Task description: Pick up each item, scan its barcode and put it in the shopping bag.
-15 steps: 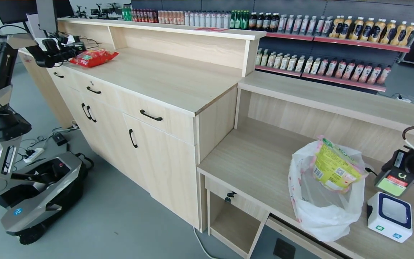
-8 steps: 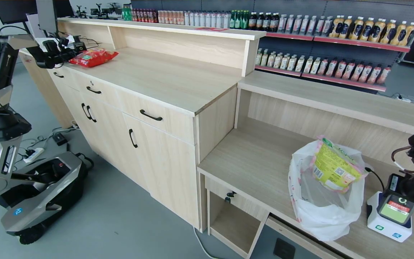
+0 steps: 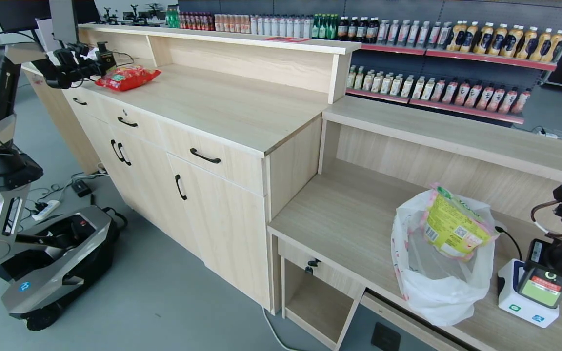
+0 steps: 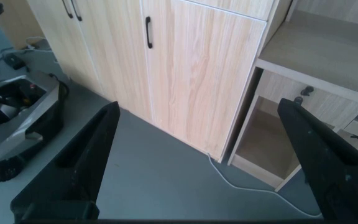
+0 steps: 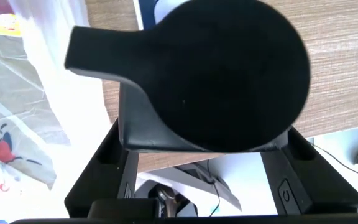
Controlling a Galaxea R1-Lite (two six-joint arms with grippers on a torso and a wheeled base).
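Observation:
A white shopping bag [image 3: 437, 287] stands open on the low counter, with a yellow-green snack packet [image 3: 456, 229] sticking out of its mouth. To its right, my right gripper [image 3: 554, 268] is shut on a black handheld scanner [image 3: 542, 290] with a green and red screen. It holds the scanner just over a white scanner box [image 3: 512, 302]. In the right wrist view the scanner's black back [image 5: 191, 74] sits between the fingers, and the bag [image 5: 36, 112] lies beside it. A red snack bag [image 3: 127, 77] lies far off on the tall counter. My left gripper [image 4: 197, 106] hangs open over the floor.
Another robot [image 3: 42, 253] stands on the floor at the left, its arm's gripper [image 3: 88, 61] beside the red snack bag. The tall cabinet [image 3: 203, 161] with black handles forms the base of the tall counter. Shelves of bottles [image 3: 432, 39] line the back wall.
My right gripper has come down with the black scanner to just over the white box. The other robot's gripper has risen a little beside the red bag.

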